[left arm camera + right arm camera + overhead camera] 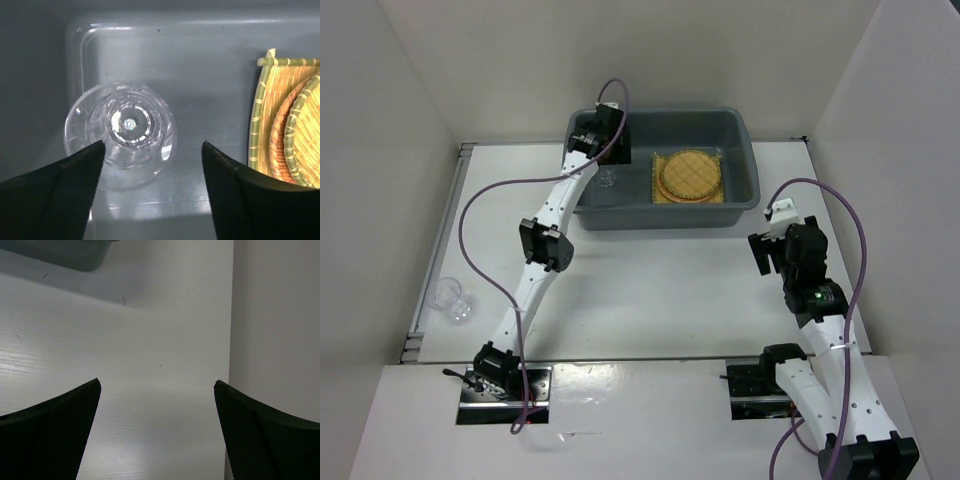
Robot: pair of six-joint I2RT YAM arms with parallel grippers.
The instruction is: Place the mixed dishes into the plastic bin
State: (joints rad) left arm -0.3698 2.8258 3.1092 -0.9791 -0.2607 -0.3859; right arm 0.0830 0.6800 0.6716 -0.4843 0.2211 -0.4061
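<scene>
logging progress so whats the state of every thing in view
plastic bin, upright, partly filled
mat, flat in bin
plates, stacked on mat
cup in bin, upright on bin floor
other cup, on table, outside bin
left gripper, open over cup in bin
right gripper, open, empty, above table

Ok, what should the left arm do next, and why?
Probably lift the left tool straight up out of the bin: it is open, the clear cup beneath it seems to stand free on the bin floor, and a second cup waits at the table's left edge.
</scene>
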